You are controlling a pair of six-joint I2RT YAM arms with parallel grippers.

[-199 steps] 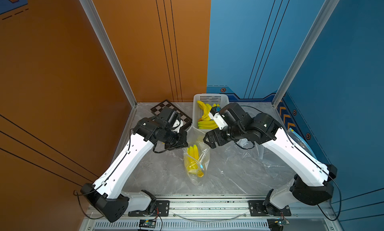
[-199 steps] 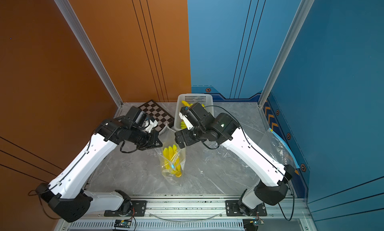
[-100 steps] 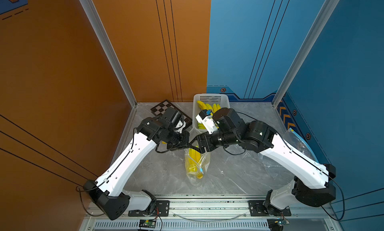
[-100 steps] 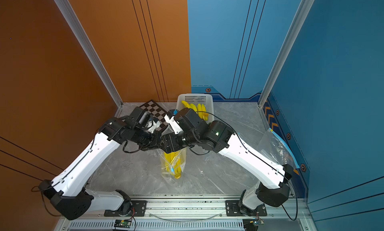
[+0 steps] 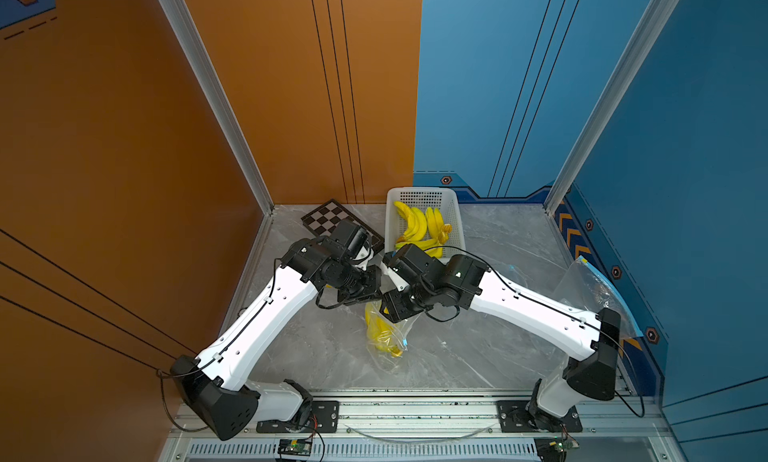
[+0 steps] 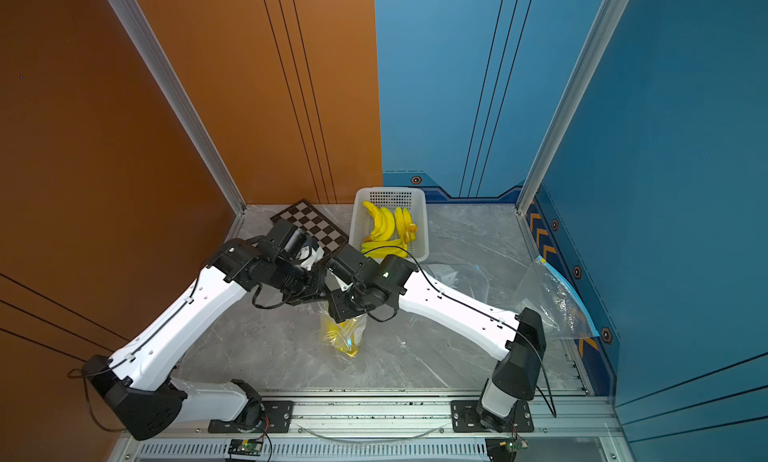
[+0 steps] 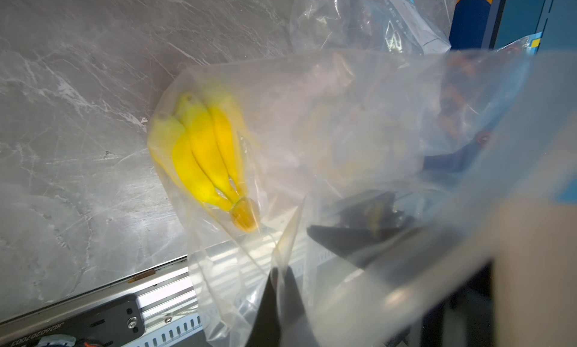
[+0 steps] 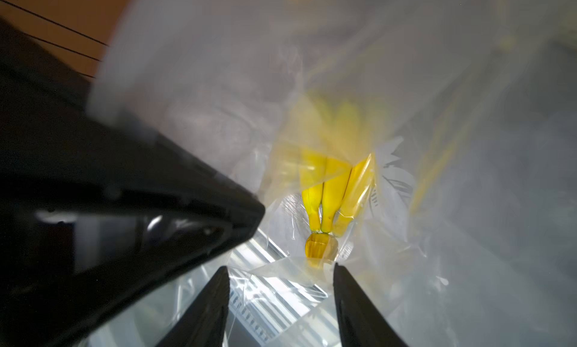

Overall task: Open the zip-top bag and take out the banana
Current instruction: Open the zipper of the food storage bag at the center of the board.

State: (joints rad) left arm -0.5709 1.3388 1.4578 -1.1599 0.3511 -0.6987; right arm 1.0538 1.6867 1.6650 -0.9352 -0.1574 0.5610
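Note:
A clear zip-top bag hangs upright over the grey table with a yellow banana bunch inside. My left gripper is shut on a fold of the bag's upper edge. In its wrist view the banana shows through the bag film. My right gripper is open at the bag's mouth, right beside the left gripper body. Bag film lies between its fingers, and the banana's stem is just past the tips. Both wrists hide the grippers in both top views.
A white basket with more bananas stands at the back. A checkerboard lies left of it. Empty clear bags lie at the right wall. An aluminium rail runs along the front edge.
My right arm swung from near the basket over to the bag's mouth, beside the left gripper, and its jaws narrowed. The left gripper kept its hold on the bag.

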